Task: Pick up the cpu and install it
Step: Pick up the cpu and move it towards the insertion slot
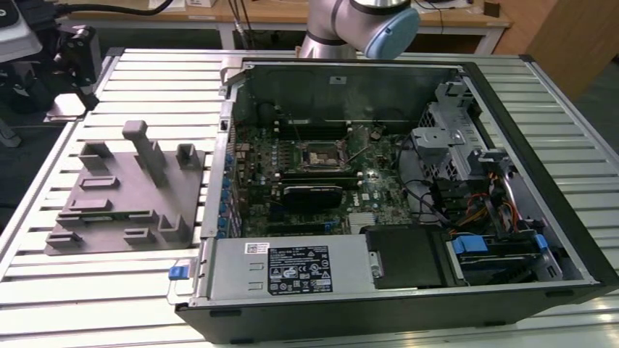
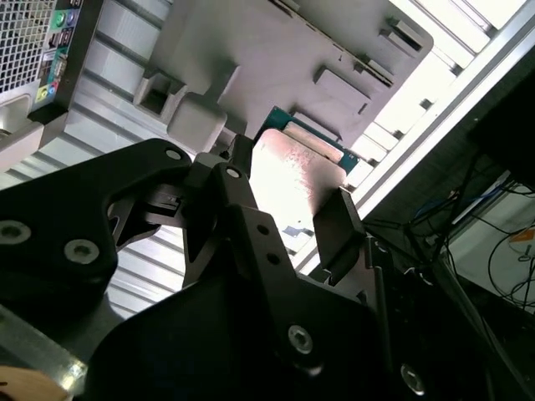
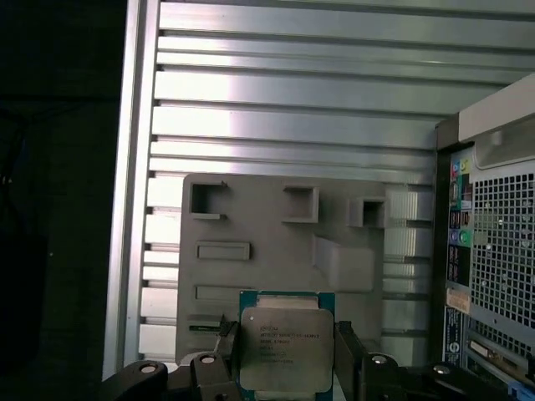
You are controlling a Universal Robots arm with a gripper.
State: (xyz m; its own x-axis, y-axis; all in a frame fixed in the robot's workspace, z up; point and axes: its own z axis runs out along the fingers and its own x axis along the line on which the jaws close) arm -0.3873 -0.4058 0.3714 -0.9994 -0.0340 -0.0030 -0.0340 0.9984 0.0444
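Note:
The cpu (image 3: 284,347), a flat square chip with a silver-grey metal top and a green rim, sits between the two dark fingers of my gripper (image 3: 286,336), which is shut on it. It hangs well above the grey moulded tray (image 3: 251,217). In the second wrist view the cpu (image 2: 292,180) gleams between the fingers of the gripper (image 2: 288,184), with the tray (image 2: 276,58) beyond it. The exterior view shows the tray (image 1: 116,196) on the slatted table and the dark square socket (image 1: 322,154) on the motherboard inside the open computer case (image 1: 406,181).
The arm (image 1: 363,25) enters at the top of the exterior view. The case's rear panel (image 3: 493,251) stands beside the tray. The case holds a power supply (image 1: 290,268), drive cages (image 1: 454,138) and cables. The slatted table (image 1: 145,80) ends in an edge beyond the tray.

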